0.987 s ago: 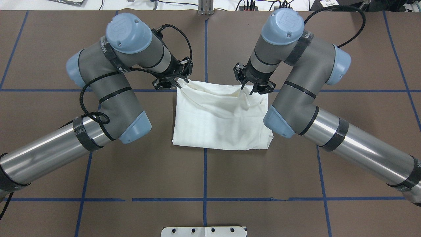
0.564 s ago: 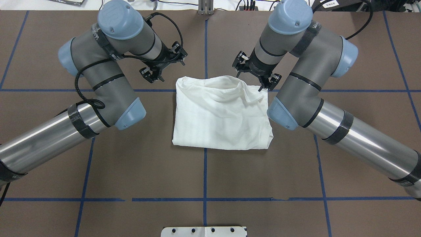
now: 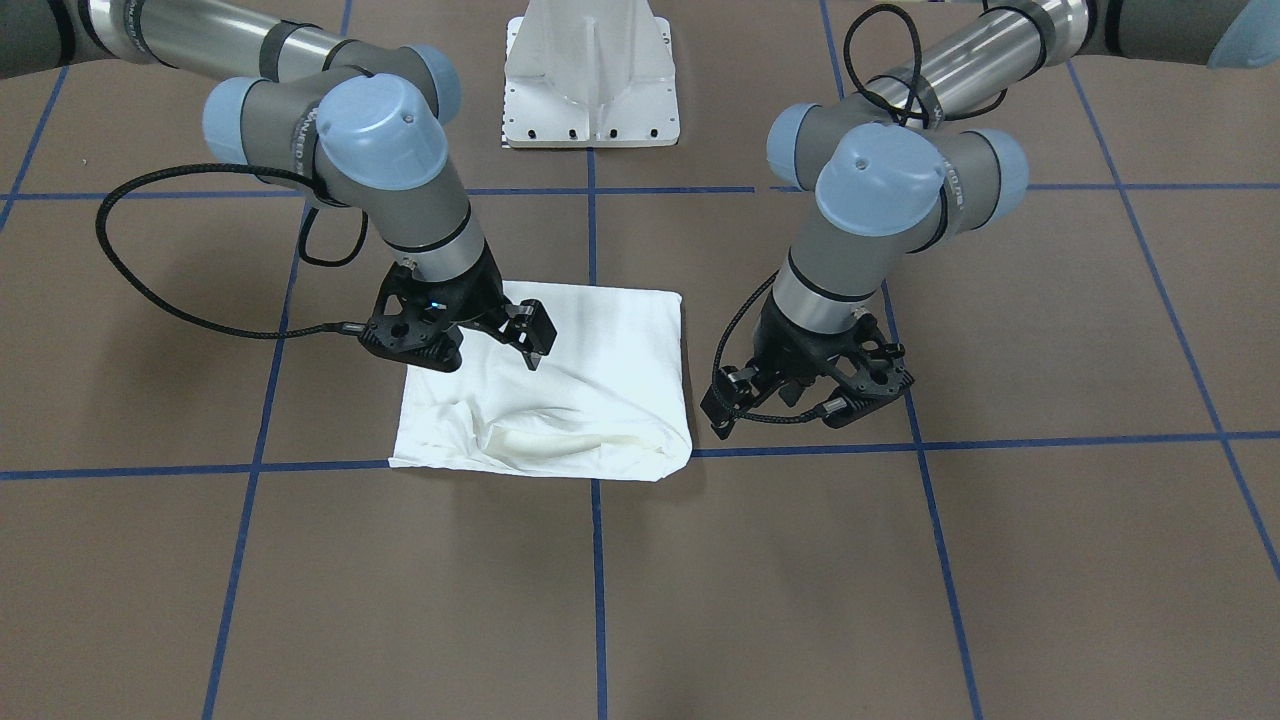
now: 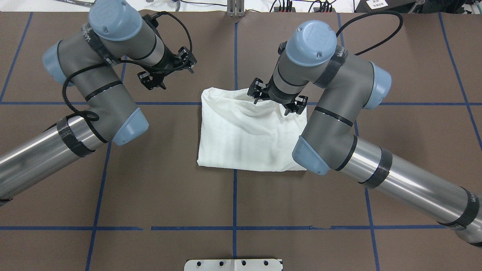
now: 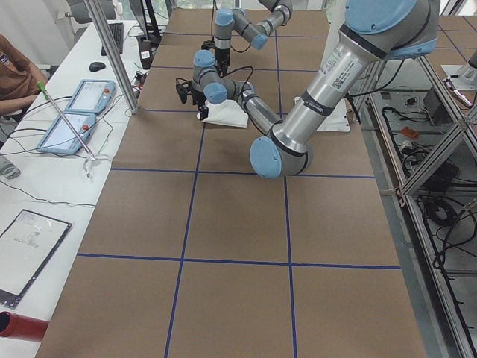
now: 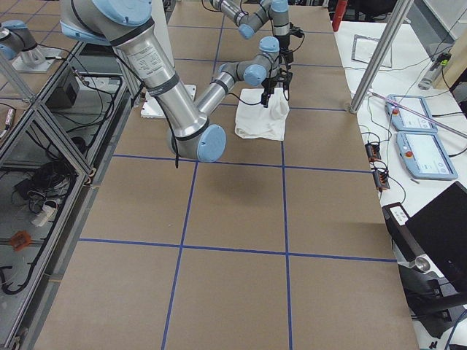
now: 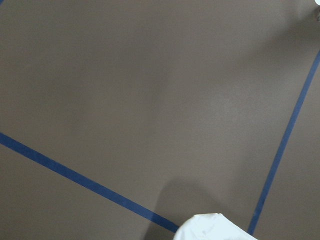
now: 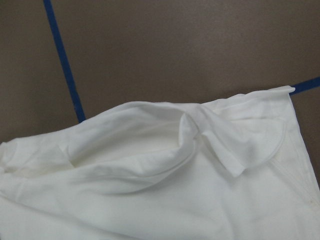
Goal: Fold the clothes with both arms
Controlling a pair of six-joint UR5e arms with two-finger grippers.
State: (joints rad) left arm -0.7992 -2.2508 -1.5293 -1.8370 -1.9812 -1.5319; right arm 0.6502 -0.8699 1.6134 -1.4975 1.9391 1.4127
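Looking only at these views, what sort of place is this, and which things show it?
Probably a robotics lab. A left arm and right arm work at a table gridded with blue tape, a white shirt on it; touchscreen control pendants lie on a side bench.

A robot lab — two big robot arms [image 4: 406,180] reach over a brown counter [image 4: 169,188] marked with blue tape lines [image 4: 233,228]. Beside it are metal posts [image 5: 112,56], loose cables [image 6: 40,179] and two control pads [image 6: 427,154] with screens.
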